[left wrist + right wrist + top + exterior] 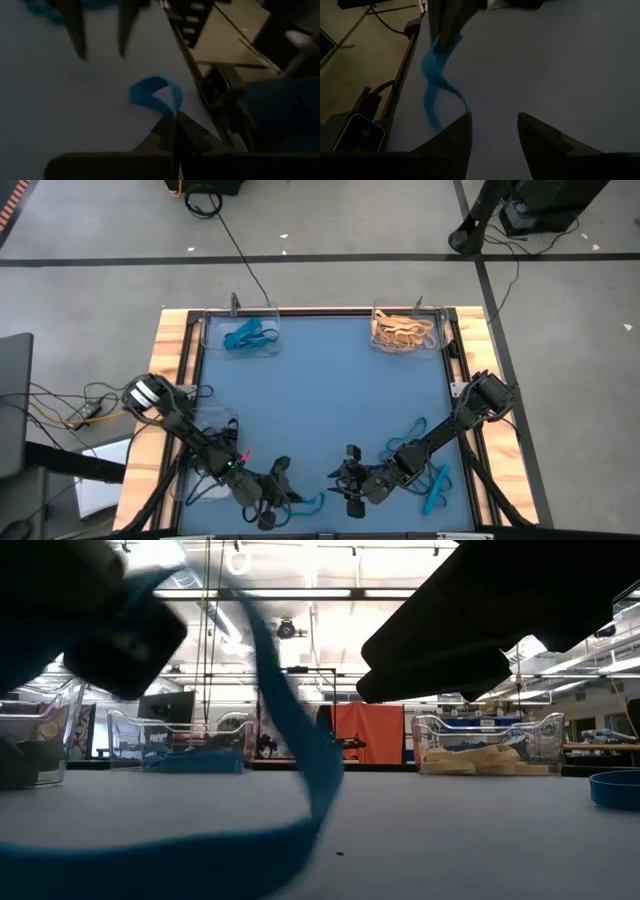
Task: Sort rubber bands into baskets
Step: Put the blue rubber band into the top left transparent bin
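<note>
At the bottom middle of the high view, the left gripper [283,498] pinches a blue band [152,96] shut tight, so it should lift slowly to the blue basket [240,330], while the right gripper [350,485] waits open nearby.

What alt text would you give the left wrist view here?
The left tool is shut on a teal-blue rubber band, whose loop curls up off the blue table. Farther off, the right tool hangs open, its two dark fingers pointing down.
</note>
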